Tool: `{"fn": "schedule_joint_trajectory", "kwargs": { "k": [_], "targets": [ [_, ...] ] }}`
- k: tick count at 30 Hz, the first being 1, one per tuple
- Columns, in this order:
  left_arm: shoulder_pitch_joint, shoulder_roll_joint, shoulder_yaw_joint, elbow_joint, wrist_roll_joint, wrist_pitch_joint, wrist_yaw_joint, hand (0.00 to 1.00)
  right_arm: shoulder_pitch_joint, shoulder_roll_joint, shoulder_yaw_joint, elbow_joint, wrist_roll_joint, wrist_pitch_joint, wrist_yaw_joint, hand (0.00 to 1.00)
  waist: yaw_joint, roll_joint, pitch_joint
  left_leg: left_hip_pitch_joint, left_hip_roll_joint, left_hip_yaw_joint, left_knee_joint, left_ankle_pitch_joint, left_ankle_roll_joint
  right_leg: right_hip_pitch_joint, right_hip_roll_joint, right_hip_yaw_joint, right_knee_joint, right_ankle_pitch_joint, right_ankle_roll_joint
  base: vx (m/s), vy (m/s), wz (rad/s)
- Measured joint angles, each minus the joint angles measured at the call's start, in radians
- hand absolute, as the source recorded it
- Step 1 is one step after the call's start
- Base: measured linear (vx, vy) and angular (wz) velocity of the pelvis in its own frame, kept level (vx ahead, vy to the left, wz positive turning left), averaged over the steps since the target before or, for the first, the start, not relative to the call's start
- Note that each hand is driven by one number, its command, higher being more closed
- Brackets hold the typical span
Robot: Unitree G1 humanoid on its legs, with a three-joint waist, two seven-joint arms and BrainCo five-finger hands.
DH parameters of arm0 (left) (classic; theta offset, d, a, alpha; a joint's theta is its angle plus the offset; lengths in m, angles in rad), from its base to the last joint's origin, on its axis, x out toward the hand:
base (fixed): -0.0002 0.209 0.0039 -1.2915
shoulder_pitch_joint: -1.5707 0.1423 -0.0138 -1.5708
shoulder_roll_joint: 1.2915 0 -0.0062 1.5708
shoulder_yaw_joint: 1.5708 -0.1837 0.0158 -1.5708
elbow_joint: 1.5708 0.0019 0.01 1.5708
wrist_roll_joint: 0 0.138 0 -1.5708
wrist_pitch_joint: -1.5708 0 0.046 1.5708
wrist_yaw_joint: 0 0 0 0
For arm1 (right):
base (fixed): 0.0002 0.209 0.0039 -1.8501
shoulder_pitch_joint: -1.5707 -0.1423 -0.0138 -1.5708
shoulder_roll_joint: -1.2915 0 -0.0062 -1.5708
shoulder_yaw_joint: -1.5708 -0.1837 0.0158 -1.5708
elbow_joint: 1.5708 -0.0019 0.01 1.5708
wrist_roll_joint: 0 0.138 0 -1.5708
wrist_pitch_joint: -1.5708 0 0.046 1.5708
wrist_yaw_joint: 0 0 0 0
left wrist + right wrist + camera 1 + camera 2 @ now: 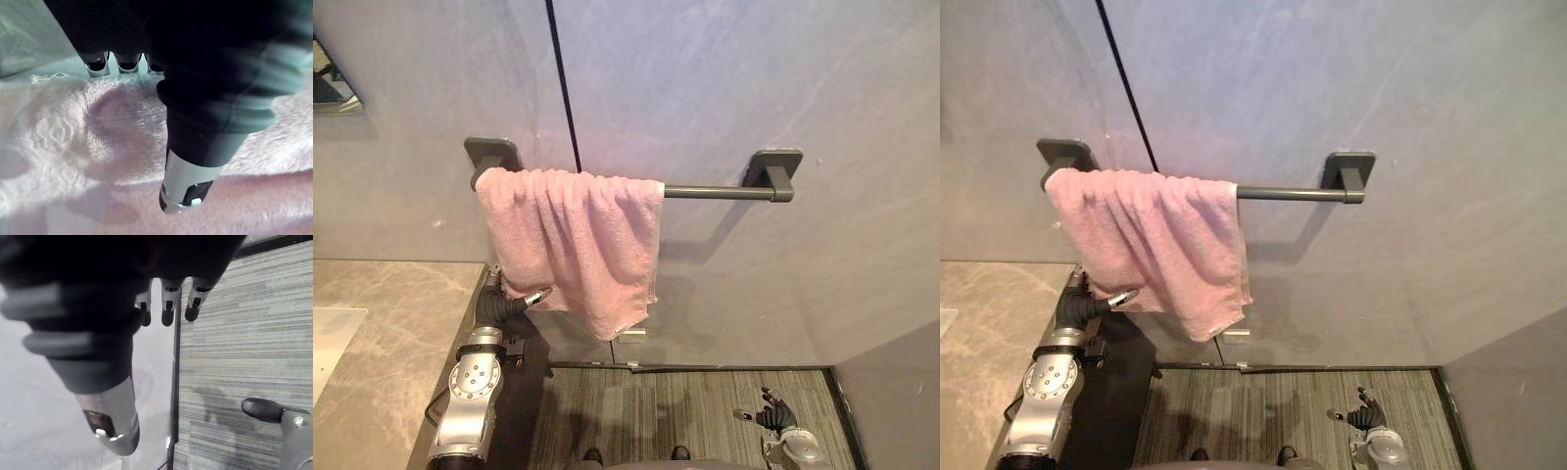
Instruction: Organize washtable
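Observation:
A pink towel (578, 235) hangs bunched over the left half of a grey wall bar (715, 192); the bar's right half is bare. My left hand (504, 305) is raised to the towel's lower left edge. In the left wrist view its straight fingers (98, 63) reach the towel's edge (73, 127) and their tips pass behind it. The thumb (188, 181) stretches out in front of the cloth and casts a shadow on it. My right hand (773, 416) hangs low at the right over the floor, open and holding nothing, with its fingers (167, 308) straight.
A marble counter (401, 323) with a white basin (328, 343) lies at the left, just beside my left arm. A mirror corner (328, 88) shows on the wall above it. Striped flooring (675, 411) runs below the towel, and a grey side wall (891, 401) stands at the right.

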Motion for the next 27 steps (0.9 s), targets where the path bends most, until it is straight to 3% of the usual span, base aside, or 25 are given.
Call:
{"fn": "schedule_joint_trajectory", "kwargs": {
  "k": [4,13,20,27],
  "targets": [
    [-0.003,0.0,-0.005,0.021,0.01,0.005,0.001,1.0,0.008,-0.001,0.012,-0.033,0.0,0.0,0.007,0.0,-0.004,-0.001,0.0,0.001,-0.001,0.011,0.0,0.0,0.0,-0.001,0.0,0.016,-0.019,0.019,0.001,-0.06,0.015,-0.15],
    [-0.006,0.0,-0.005,0.02,0.023,0.004,0.005,1.0,0.03,-0.029,0.128,-0.365,0.001,-0.034,0.04,0.0,-0.023,0.0,0.0,0.004,-0.009,0.013,-0.025,0.01,0.005,-0.016,-0.001,0.041,-0.034,0.037,0.009,-0.03,0.006,-0.07],
    [-0.006,-0.013,-0.058,0.002,0.028,-0.009,0.023,1.0,0.011,-0.066,0.283,-0.633,0.025,-0.096,0.113,0.0,0.001,-0.002,-0.001,0.0,-0.009,0.011,-0.023,0.01,0.006,-0.017,-0.002,0.052,-0.035,0.037,0.01,0.01,0.003,-0.03],
    [-0.005,-0.026,-0.072,-0.032,0.027,-0.012,0.031,1.0,-0.099,-0.069,0.325,-0.76,0.078,-0.142,0.089,0.0,0.014,-0.002,-0.002,-0.006,-0.009,0.001,-0.019,0.01,0.006,-0.016,-0.001,0.045,-0.03,0.037,0.01,-0.02,-0.002,0.02]
  ]
}}
